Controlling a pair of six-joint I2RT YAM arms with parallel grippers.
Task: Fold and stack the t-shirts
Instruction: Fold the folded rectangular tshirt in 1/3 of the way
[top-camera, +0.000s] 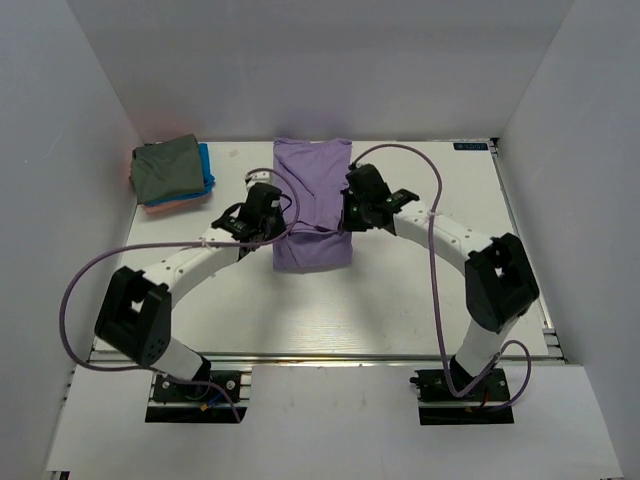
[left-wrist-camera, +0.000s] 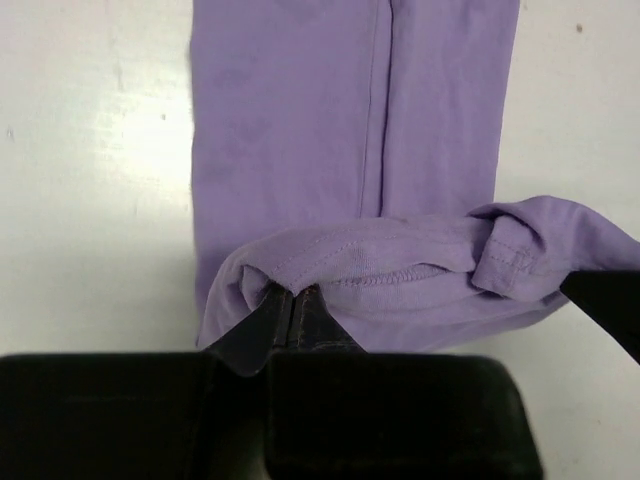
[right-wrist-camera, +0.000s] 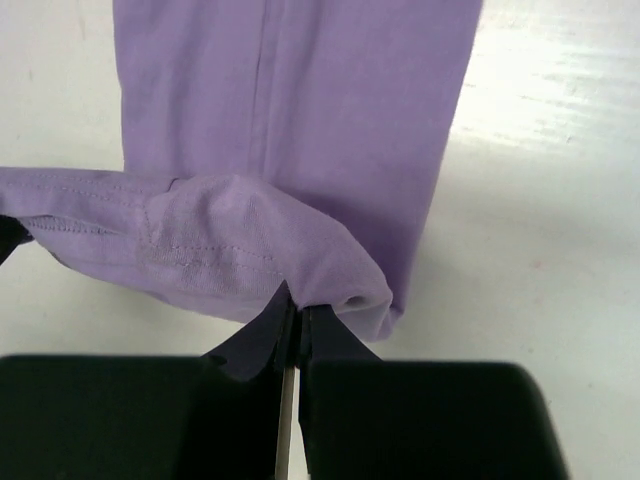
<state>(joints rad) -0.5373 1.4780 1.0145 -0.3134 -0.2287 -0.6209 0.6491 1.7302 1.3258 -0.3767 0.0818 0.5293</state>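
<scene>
Purple cloth is catching the eye first: the purple shirt (top-camera: 312, 185), folded into a long strip, is lying on the white table (top-camera: 400, 300), running from the middle out toward 12 o'clock. Its near hem is hanging raised off the surface and curling back over the strip. The left gripper (left-wrist-camera: 295, 312) is clenching the hem's corner on the 9 o'clock side, jaws squeezed tight with cloth bunching between them. The right gripper (right-wrist-camera: 293, 308) is gripping the 3 o'clock corner, jaws pressed together on a fold of the fabric. The hem is sagging in a band between the two. Over at 10 o'clock, well apart from the strip, a pile (top-camera: 175, 180) of folded shirts is sitting in the far corner: the olive-grey shirt (top-camera: 160, 163) on top, the blue shirt (top-camera: 207, 165) peeking out beneath it, and the pink shirt (top-camera: 170, 207) at the bottom.
</scene>
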